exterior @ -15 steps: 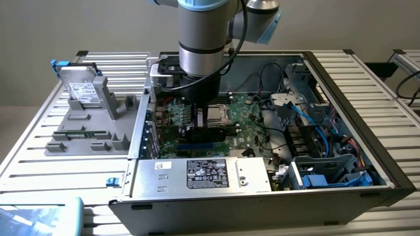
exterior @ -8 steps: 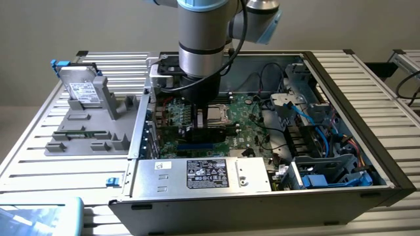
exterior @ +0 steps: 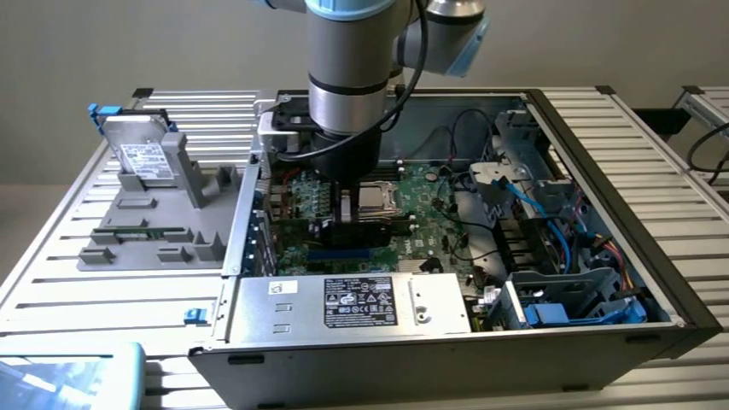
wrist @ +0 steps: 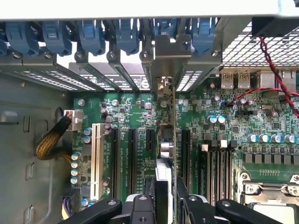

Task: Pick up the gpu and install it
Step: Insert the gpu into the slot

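The gpu (wrist: pixel 174 116) appears edge-on in the wrist view as a thin upright green card. Its metal bracket (wrist: pixel 170 56) lies against the case's rear slot openings. My gripper (wrist: pixel 169 198) is shut on the card's near end, with one black finger on each face. The card stands over the motherboard (wrist: pixel 135 107), between the black expansion slots (wrist: pixel 132 158); whether its edge sits in a slot I cannot tell. In the exterior view the gripper (exterior: pixel 358 224) is lowered inside the open computer case (exterior: pixel 638 256), just in front of the CPU socket (exterior: pixel 376 198).
A silver drive with a white label (exterior: pixel 146 158) rests on a grey fixture (exterior: pixel 148 231) at the exterior view's left. The power supply (exterior: pixel 353 303) fills the case's near side. Blue and black cables (exterior: pixel 547 205) crowd the case at the exterior view's right. Blue slot clips (wrist: pixel 93 35) line the rear wall.
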`<state>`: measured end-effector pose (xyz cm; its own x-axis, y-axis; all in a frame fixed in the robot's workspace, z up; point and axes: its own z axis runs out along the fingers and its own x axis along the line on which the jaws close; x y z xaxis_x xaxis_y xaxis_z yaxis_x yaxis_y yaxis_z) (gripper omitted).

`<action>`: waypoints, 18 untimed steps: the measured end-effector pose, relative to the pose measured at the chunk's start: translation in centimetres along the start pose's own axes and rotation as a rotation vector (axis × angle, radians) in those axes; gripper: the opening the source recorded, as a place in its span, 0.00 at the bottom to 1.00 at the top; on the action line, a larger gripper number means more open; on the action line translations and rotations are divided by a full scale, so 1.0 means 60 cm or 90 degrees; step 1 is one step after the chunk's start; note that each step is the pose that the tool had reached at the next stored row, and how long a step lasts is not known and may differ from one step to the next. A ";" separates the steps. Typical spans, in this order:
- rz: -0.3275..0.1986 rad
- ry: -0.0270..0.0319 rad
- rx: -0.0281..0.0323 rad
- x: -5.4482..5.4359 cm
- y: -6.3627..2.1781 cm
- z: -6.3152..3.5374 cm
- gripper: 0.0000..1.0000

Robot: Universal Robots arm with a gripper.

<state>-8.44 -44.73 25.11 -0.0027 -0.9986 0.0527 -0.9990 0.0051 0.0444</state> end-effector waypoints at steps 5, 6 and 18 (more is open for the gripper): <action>0.000 -0.0039 0.0001 0.000 0.000 0.001 0.28; 0.000 -0.0038 0.0001 0.000 0.000 0.002 0.28; 0.000 -0.0042 0.0000 0.002 0.000 0.005 0.28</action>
<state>-8.47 -44.87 24.80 -0.0028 -0.9989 0.0461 -0.9990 0.0049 0.0444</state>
